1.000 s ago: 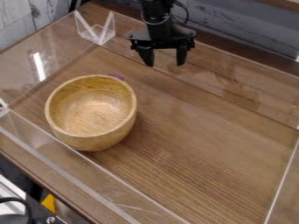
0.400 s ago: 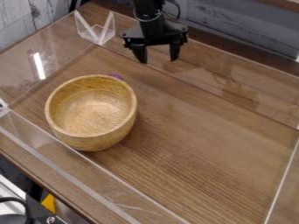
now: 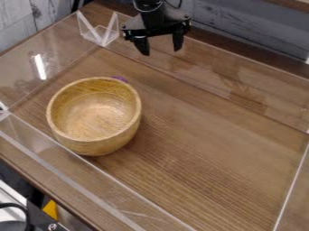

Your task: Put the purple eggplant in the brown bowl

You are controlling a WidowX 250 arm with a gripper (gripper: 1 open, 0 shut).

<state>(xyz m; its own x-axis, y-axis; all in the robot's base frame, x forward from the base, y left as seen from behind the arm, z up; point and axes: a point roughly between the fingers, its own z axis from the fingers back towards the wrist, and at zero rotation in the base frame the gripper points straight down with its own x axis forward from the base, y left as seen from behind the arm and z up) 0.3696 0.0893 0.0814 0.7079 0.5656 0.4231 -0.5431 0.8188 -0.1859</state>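
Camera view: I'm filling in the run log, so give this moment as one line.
gripper: open, empty, above table's far side | purple eggplant: sliver behind bowl rim | brown bowl: upright, empty | placement: not done

Only a magenta sliver of the purple eggplant (image 3: 122,79) peeking over the far rim of the brown bowl (image 3: 93,115), shape impossible to make out. Arm above the gripper (image 3: 163,43) cut off by the top edge. Clear plastic stand (image 3: 97,29) faint, outline hard to trace. Table (image 3: 205,135) cropped on every side but the far one.
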